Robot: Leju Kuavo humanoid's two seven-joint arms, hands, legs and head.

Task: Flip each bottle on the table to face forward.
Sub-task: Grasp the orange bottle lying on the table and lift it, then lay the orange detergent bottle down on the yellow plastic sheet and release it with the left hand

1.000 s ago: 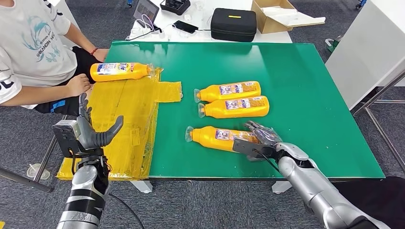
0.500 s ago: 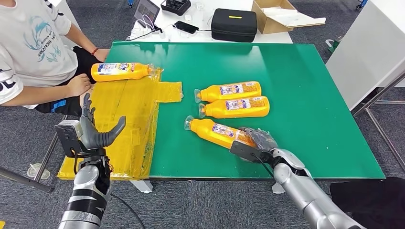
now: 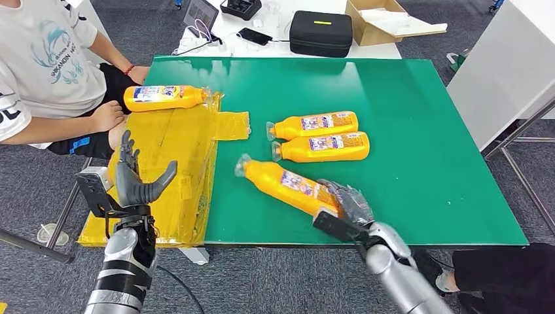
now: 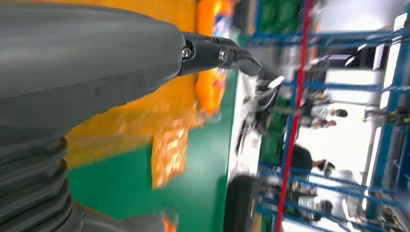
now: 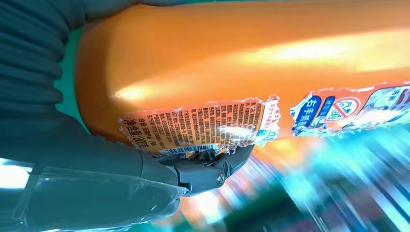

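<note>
The near bottle is being gripped at its base by the right hand, fingers wrapped around it; the left hand is being held with fingers spread.

Green table: yellow sheet at left edge, bottle on it; two bottles mid-table.

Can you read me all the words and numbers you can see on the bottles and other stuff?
Torn paper label on the orange plastic bottle held by the right hand: rows of tiny print, too small to read.
Blue label piece with a red no-sign: characters too blurred.
Labels on the two orange bottles lying side by side: too small.
Person's white T-shirt: print unreadable.
</note>
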